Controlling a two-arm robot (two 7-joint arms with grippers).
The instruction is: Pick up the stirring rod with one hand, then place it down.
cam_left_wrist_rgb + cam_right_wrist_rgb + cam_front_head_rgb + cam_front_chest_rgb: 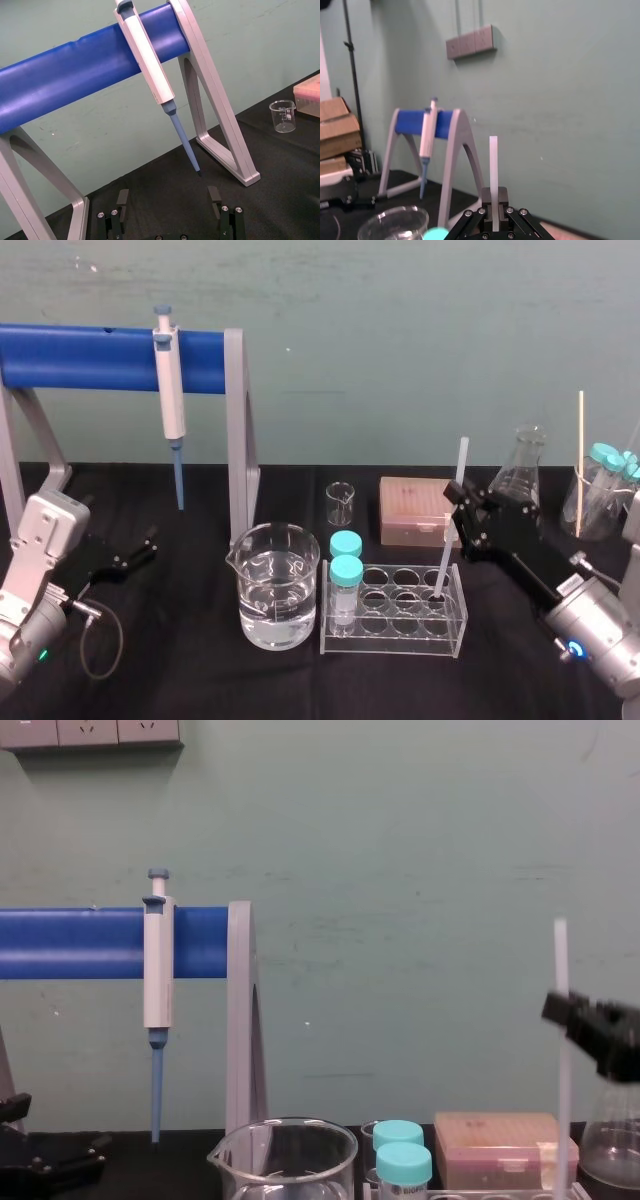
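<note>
right tool grips stirring rod, end in rack | tilted rod might tip rack | left tool spread wide, table's left edge

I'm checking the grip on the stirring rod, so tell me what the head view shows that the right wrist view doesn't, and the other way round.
Head view adds: the stirring rod's lower end in the clear tube rack, the flask, the tip box, and the left gripper parked at the left. Right wrist view adds: a close look at the right gripper closed on the rod, a wall socket plate and cardboard boxes. Both share: the rod, the right gripper, the pipette on its blue stand, and the large beaker.
</note>
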